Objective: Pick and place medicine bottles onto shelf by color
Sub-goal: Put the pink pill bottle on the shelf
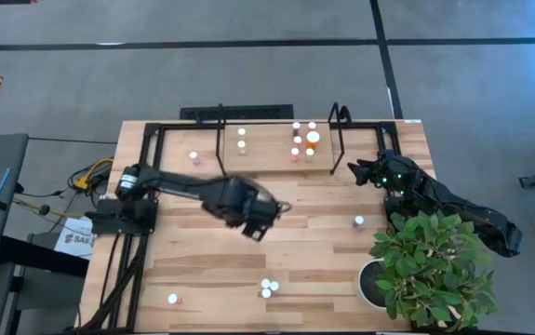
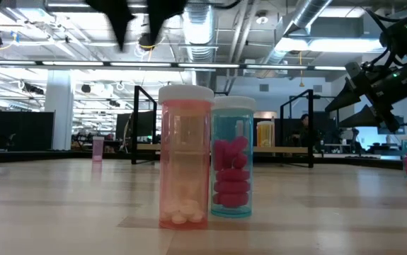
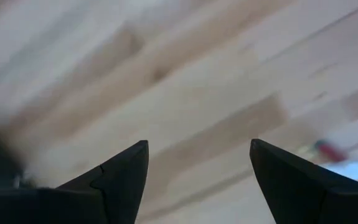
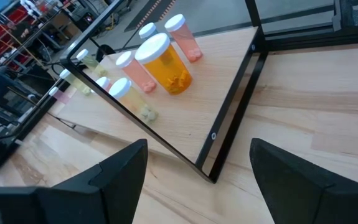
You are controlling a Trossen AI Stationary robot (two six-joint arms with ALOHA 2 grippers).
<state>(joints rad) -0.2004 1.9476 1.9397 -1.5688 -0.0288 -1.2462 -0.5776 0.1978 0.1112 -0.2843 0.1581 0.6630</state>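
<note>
The shelf (image 1: pixel 276 149) stands at the table's far side, a light board in a black tube frame. Several white-capped medicine bottles stand on it, among them a larger-capped orange one (image 4: pixel 166 65) with pink ones (image 4: pixel 185 38) beside it. Three bottles (image 1: pixel 266 288), one pink (image 2: pixel 185 156) and one blue (image 2: pixel 233 156) among them, stand near the table's near edge. Single bottles stand at the near left (image 1: pixel 172 299) and at the right (image 1: pixel 358 221). My left gripper (image 1: pixel 254 228) is open and empty above the table's middle (image 3: pixel 198 168). My right gripper (image 1: pixel 353 170) is open and empty just off the shelf's right front corner (image 4: pixel 197 168).
A leafy green plant (image 1: pixel 430 270) in a round white pot (image 1: pixel 369 284) stands at the table's near right corner, under my right arm. The shelf's two upright black hoops (image 1: pixel 220 140) (image 1: pixel 339 135) rise from its board. Bare planks lie between the shelf and the near bottles.
</note>
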